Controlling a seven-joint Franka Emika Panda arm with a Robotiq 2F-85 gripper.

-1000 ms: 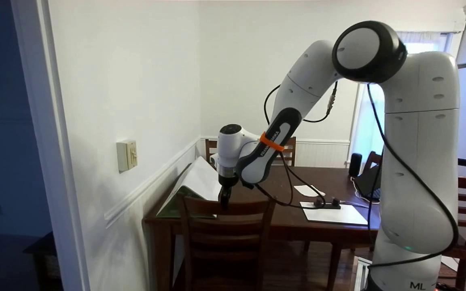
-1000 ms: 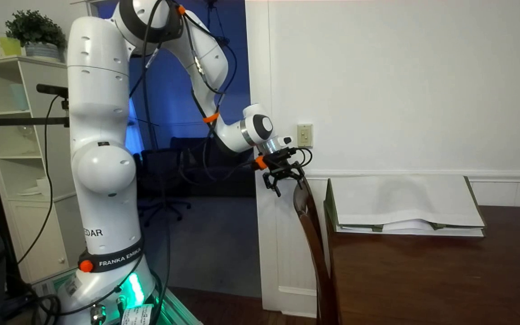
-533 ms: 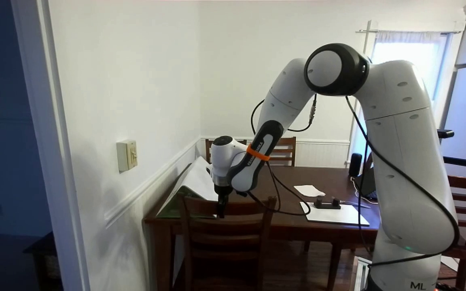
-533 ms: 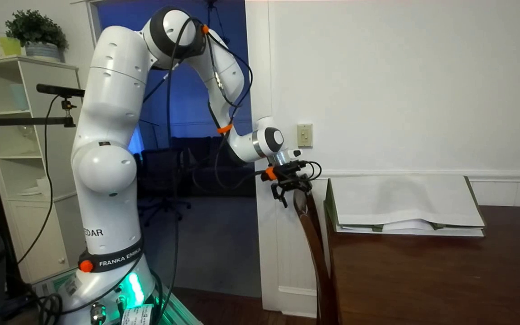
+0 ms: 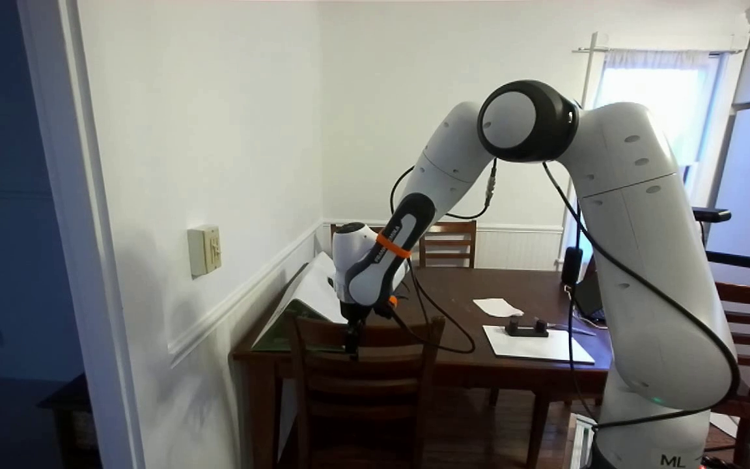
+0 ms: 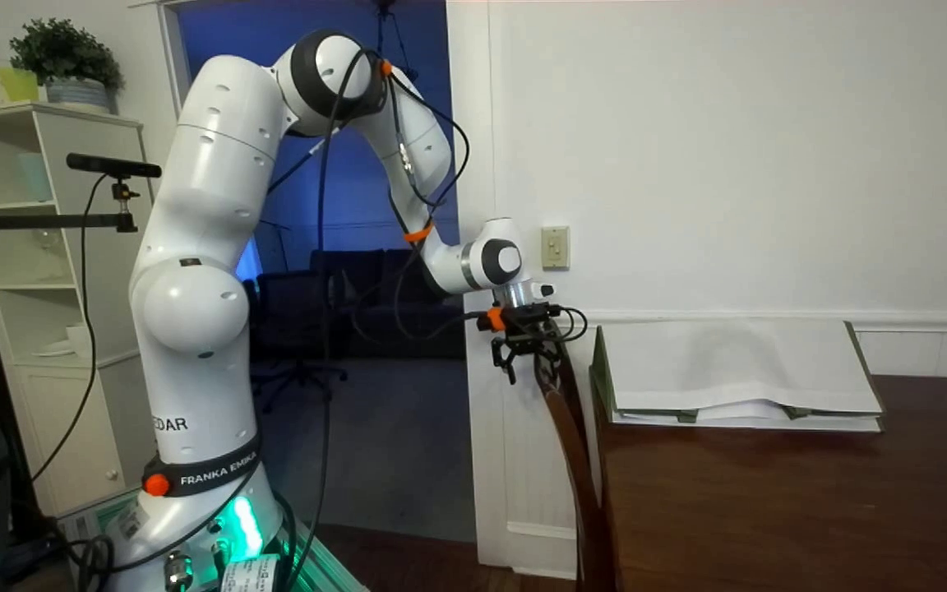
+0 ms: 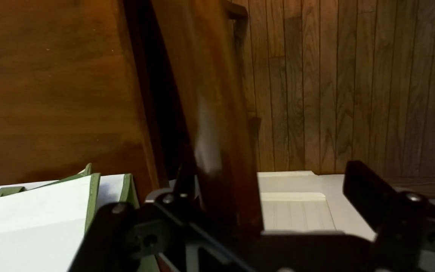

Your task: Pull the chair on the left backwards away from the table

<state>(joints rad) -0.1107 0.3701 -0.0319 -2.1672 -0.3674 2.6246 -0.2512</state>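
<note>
Wrist view | claw (image 7: pixel 270 181) spread wide, gripping nothing | chair back (image 7: pixel 217 132) between its fingers (image 7: pixel 364 192), presumably for pulling | table (image 7: pixel 70 94) beyond one finger

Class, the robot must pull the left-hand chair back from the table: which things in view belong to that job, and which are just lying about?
Belongs to the job:
ladder-back dining chair
dark wooden dining table
open end effector

Just lying about:
green-edged white pad or folder
small white paper
potted plant
far chair
</note>
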